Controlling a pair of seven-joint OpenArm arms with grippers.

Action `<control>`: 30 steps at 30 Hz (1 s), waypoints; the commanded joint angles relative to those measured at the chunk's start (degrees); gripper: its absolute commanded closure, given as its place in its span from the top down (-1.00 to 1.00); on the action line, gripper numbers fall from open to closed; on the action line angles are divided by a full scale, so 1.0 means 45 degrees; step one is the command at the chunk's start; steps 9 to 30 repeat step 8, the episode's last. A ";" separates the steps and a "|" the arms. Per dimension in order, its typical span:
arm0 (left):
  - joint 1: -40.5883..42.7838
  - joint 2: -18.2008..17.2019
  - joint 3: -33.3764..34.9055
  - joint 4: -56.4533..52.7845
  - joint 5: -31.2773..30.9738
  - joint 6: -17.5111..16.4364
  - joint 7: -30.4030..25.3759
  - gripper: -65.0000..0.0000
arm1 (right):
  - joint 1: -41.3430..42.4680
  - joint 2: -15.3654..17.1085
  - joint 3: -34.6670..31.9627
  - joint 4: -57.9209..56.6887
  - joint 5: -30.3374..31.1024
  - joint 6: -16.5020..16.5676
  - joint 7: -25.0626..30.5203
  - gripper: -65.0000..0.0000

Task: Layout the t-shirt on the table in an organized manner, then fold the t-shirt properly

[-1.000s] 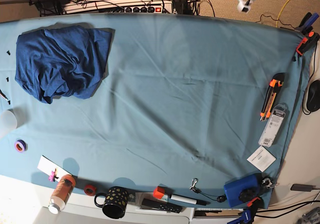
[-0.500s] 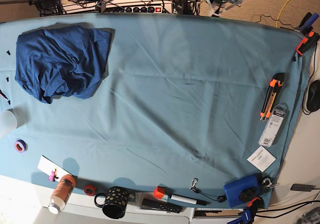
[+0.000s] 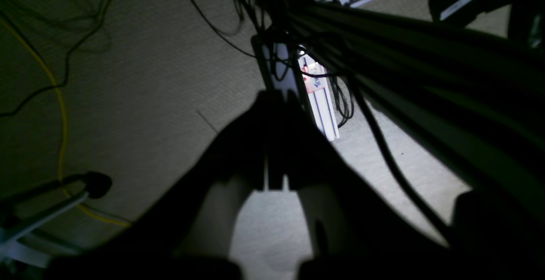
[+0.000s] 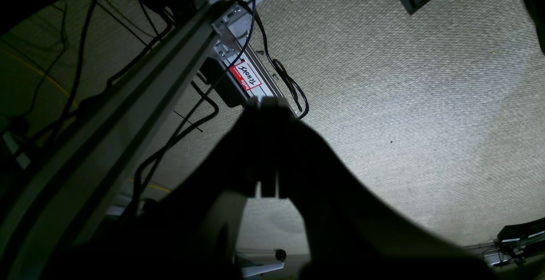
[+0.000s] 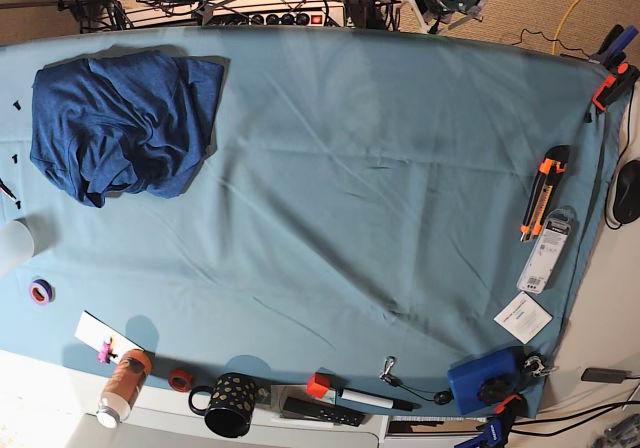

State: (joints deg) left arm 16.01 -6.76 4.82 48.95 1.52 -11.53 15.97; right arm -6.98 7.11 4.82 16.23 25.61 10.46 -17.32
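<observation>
Navy t-shirt [image 5: 120, 123] bunched in a rumpled heap near the far-left corner of the table [image 5: 340, 188] in the base view, sleeves and hem folded in on themselves, nothing spread flat. Rest of the teal cloth bare through the middle, just a few soft creases. Clutter parked along the edges: orange box cutter [image 5: 545, 190] and a packaged blade pack [image 5: 547, 251] on the right side, white slip of paper [image 5: 522, 317] below those, blue pouch [image 5: 483, 379] at the near-right corner. Along the near edge, a black polka-dot mug [image 5: 229, 403], a marker [image 5: 365, 399], a small red ring [image 5: 179, 379], an orange bottle lying on its side [image 5: 124, 386], and a purple tape roll [image 5: 40, 291] off to the left. Both arms tucked away beyond the far edge, well apart from the shirt. Left gripper [image 3: 274, 144] clenched, dark fingers pressed together with only a thin slit between, aimed down at beige carpet and a tangle of cables, holding nothing. Right gripper [image 4: 268, 144] same deal: clamped tight and empty, hanging over carpet next to an aluminium frame rail [image 4: 127, 114] with a red-and-white sticker [image 4: 245, 75] just past the fingertips.
</observation>
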 commanded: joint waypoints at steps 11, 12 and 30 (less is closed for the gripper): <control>-0.0403 0.0257 0.0010 0.0087 0.0000 -0.0073 -0.0112 -1.00 | -0.0029 0.0078 0.0010 0.0073 0.0063 0.0044 -0.0136 -1.00; -0.0403 0.0257 0.0010 0.0087 0.0000 -0.0073 -0.0112 -1.00 | -0.0029 0.0078 0.0010 0.0073 0.0063 0.0044 -0.0136 -1.00; -0.0403 0.0257 0.0010 0.0087 0.0000 -0.0073 -0.0112 -1.00 | -0.0029 0.0078 0.0010 0.0073 0.0063 0.0044 -0.0136 -1.00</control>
